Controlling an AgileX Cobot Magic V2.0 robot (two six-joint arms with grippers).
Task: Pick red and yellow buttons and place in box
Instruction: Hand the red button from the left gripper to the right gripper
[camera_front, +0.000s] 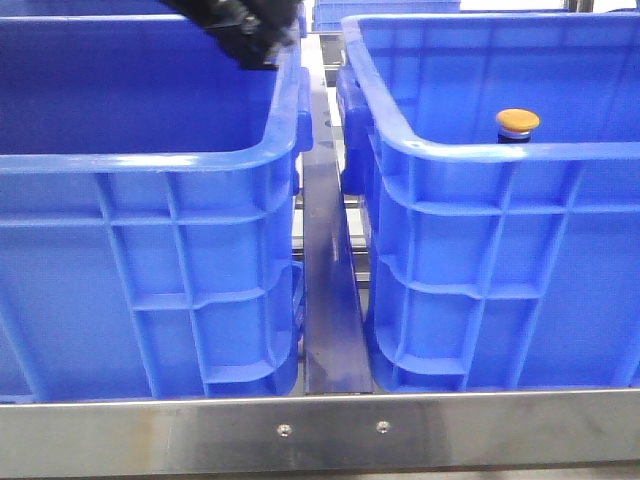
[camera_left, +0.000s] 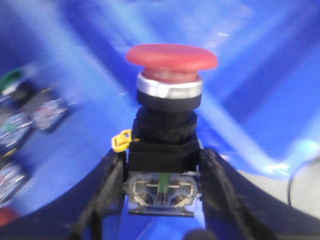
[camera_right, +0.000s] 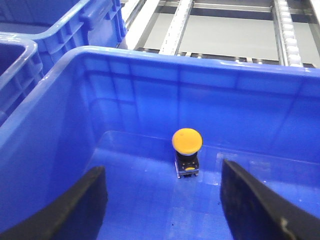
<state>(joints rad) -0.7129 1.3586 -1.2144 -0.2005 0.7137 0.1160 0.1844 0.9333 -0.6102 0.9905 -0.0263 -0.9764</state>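
My left gripper (camera_left: 162, 167) is shut on the dark body of the red button (camera_left: 171, 56), cap pointing away from the fingers. In the front view this gripper (camera_front: 252, 40) hangs over the far right corner of the left blue crate (camera_front: 150, 160). The yellow button (camera_front: 518, 122) stands upright on the floor of the right blue crate (camera_front: 500, 150), near its far wall. In the right wrist view the yellow button (camera_right: 186, 141) sits ahead of my right gripper (camera_right: 162, 200), which is open, empty and above the crate floor (camera_right: 150, 200).
Several other push buttons (camera_left: 30, 115), one with a green cap, lie blurred on the left crate's floor. A metal divider rail (camera_front: 325, 250) runs between the crates. A steel front edge (camera_front: 320, 430) and roller tracks (camera_right: 285, 30) border them.
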